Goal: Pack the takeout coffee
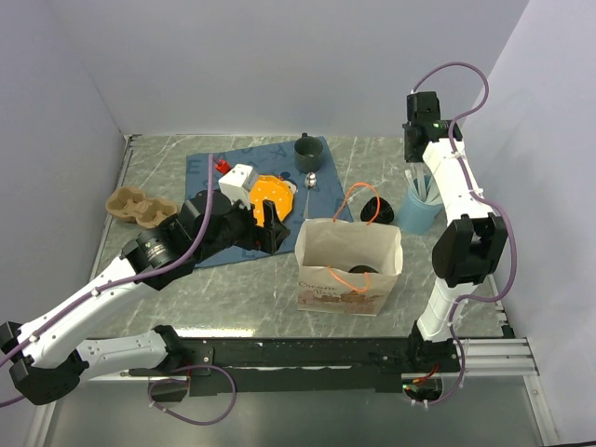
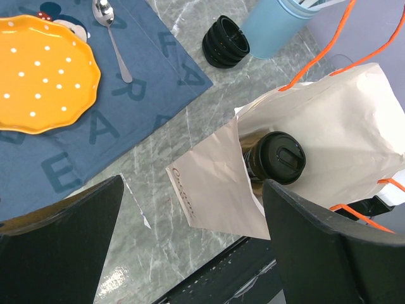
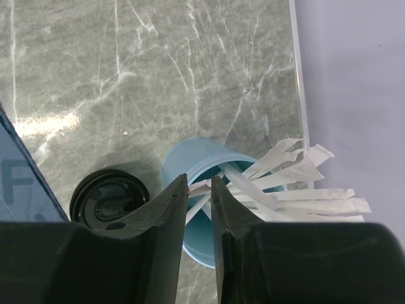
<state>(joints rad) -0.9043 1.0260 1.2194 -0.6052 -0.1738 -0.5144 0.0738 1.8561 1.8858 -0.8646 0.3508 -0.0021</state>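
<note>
A beige paper bag (image 1: 346, 279) with orange handles stands open near the table's front. Inside it sits a takeout coffee cup (image 2: 281, 157) with a black lid. My left gripper (image 1: 270, 226) hovers left of the bag, over the placemat's edge, open and empty (image 2: 193, 183). My right gripper (image 1: 413, 177) points down into a blue cup (image 3: 174, 166) of paper-wrapped straws (image 3: 297, 183). Its jaws (image 3: 200, 183) are drawn close together, with the crumpled end of one wrapped straw between them, not yet pinched.
A stack of black lids (image 1: 375, 209) lies between bag and blue cup. The blue placemat (image 1: 209, 172) holds an orange plate (image 1: 272, 196), a spoon (image 1: 311, 182) and a dark mug (image 1: 308, 151). A cardboard cup carrier (image 1: 140, 207) sits far left.
</note>
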